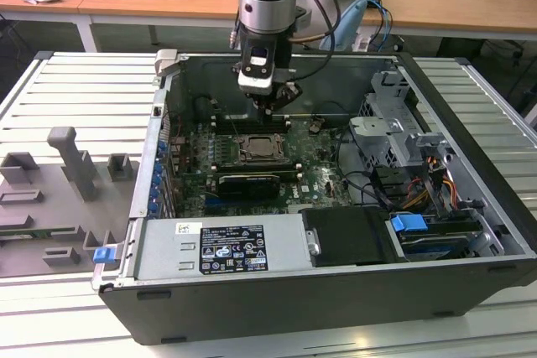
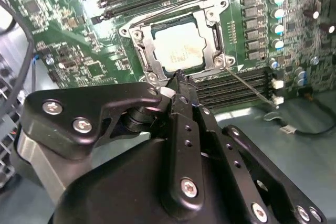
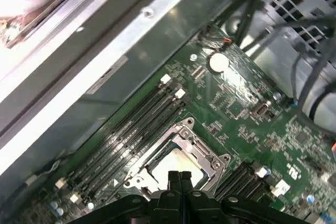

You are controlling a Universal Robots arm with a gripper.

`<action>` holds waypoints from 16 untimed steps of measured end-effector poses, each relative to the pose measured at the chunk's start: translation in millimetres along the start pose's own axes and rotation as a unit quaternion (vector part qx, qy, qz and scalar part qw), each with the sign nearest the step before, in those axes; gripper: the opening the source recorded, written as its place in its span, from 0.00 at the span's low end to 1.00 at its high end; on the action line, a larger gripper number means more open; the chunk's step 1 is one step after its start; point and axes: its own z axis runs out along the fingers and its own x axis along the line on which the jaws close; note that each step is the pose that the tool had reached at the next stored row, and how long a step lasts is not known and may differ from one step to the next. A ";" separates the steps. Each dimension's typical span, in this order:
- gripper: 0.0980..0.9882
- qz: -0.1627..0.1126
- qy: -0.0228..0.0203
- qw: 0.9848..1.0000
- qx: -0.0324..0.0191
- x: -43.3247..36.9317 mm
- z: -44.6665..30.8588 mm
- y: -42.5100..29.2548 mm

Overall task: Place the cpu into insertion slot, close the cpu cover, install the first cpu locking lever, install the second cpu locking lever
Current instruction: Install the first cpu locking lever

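The cpu (image 2: 178, 45) lies flat in the insertion slot (image 1: 243, 157) on the green board, its dull beige top showing. The cpu cover (image 2: 211, 24) lies down around it as a silvery frame. A thin metal lever rod (image 2: 252, 87) runs out from one socket corner over the black memory slots. My gripper (image 1: 270, 105) hangs just above the board at the socket's edge, fingers pressed together with nothing between them. In both wrist views the fingertips (image 3: 179, 178) sit right at the socket's rim, partly hiding the cpu (image 3: 167, 162).
The board sits inside an open computer case (image 1: 470, 199) with tall walls. Long black memory slots (image 2: 231, 85) flank the socket. A drive cage and cables (image 1: 394, 136) crowd the exterior view's right, a power supply (image 1: 226, 245) the front. Grey fixtures (image 1: 71, 165) stand outside on the exterior view's left.
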 end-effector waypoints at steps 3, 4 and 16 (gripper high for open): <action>0.01 -0.032 0.002 0.999 -0.001 0.0 0.0 0.0; 0.01 -0.040 0.002 0.999 -0.001 0.0 0.0 0.0; 0.01 -0.169 0.008 0.986 -0.004 0.0 0.1 0.0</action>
